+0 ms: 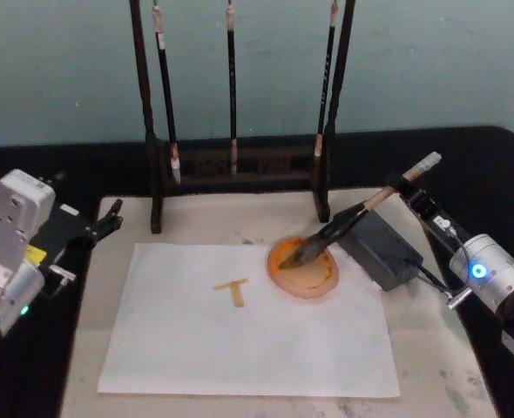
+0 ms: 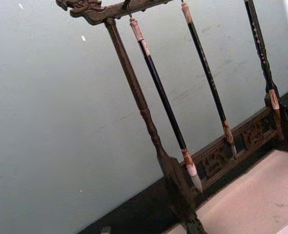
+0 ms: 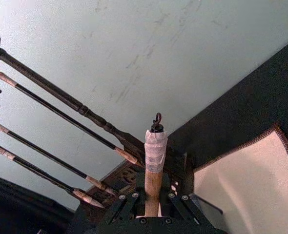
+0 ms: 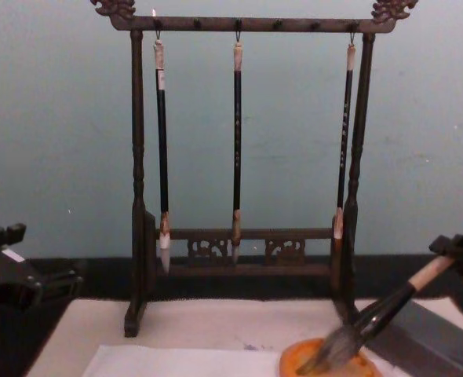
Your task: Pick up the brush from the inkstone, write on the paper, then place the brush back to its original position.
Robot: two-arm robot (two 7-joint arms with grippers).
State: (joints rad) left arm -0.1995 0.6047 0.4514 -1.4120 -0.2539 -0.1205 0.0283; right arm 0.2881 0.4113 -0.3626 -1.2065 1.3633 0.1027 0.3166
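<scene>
Evidently the brush (image 1: 361, 213) is at its resting place, or very near it: it slants down from the right gripper (image 1: 409, 185), crosses the dark block (image 1: 383, 252) and ends with its bristle tuft (image 4: 337, 349) on the orange dish (image 1: 314, 280) at the far right corner of the paper (image 1: 240, 348). The gripper's fingers pinch the pale handle just below its wrapped top, as the right wrist view shows. Since the paper already bears a tan mark (image 1: 233, 290) near its middle, I judge this to be the putting-back rather than the lift. To do it well, the handle should be lowered until the block carries it and the tuft lies settled in the dish, and the fingers should part only then, so the brush neither rolls off nor drags colour onto the sheet. The left gripper (image 1: 107, 222) is parked at the far left edge of the felt mat (image 1: 431, 348); it is spread wide open. Counted: one large brush, three thin brushes (image 1: 232, 87) hanging from one rack (image 1: 144, 131), one sheet, one dish, one block, one two-stroke mark.
</scene>
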